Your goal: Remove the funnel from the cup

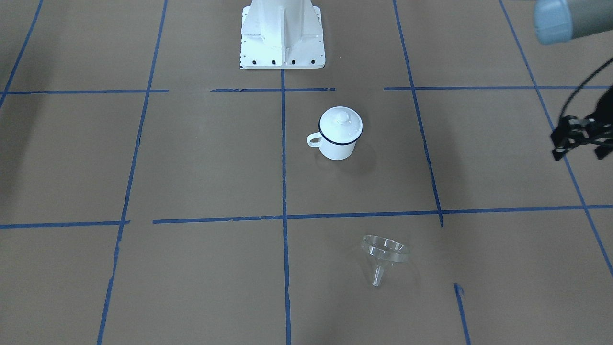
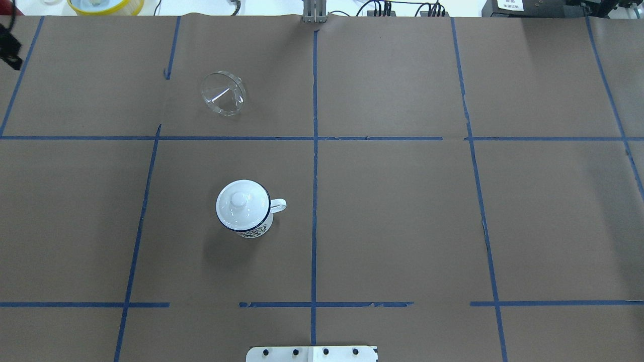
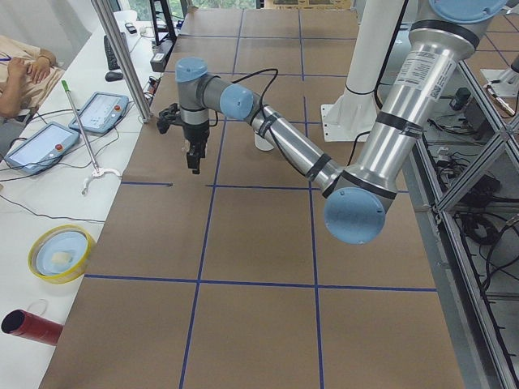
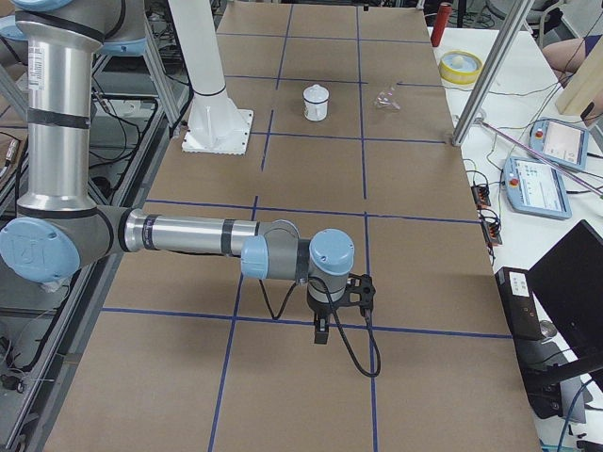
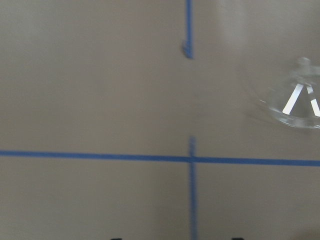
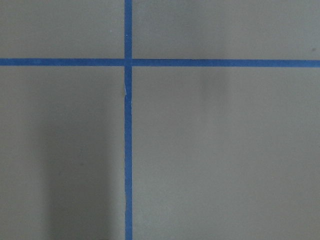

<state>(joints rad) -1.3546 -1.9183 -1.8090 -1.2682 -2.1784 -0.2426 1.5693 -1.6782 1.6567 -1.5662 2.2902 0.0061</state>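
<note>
The clear plastic funnel [image 1: 384,251] lies on its side on the brown paper, well apart from the cup, toward the operators' side; it also shows in the overhead view [image 2: 224,94] and at the right edge of the left wrist view [image 5: 295,100]. The white enamel cup [image 1: 335,148] with a dark blue rim stands upright with a white knobbed lid [image 1: 341,122] on it. My left gripper [image 1: 578,143] hangs open and empty above the table's left end, far from both. My right gripper [image 4: 321,331] shows only in the exterior right view; I cannot tell whether it is open.
The robot's white base plate [image 1: 282,33] stands behind the cup. Blue tape lines [image 2: 314,151] divide the brown paper into squares. A yellow bowl [image 2: 105,5] and cables lie beyond the table's far edge.
</note>
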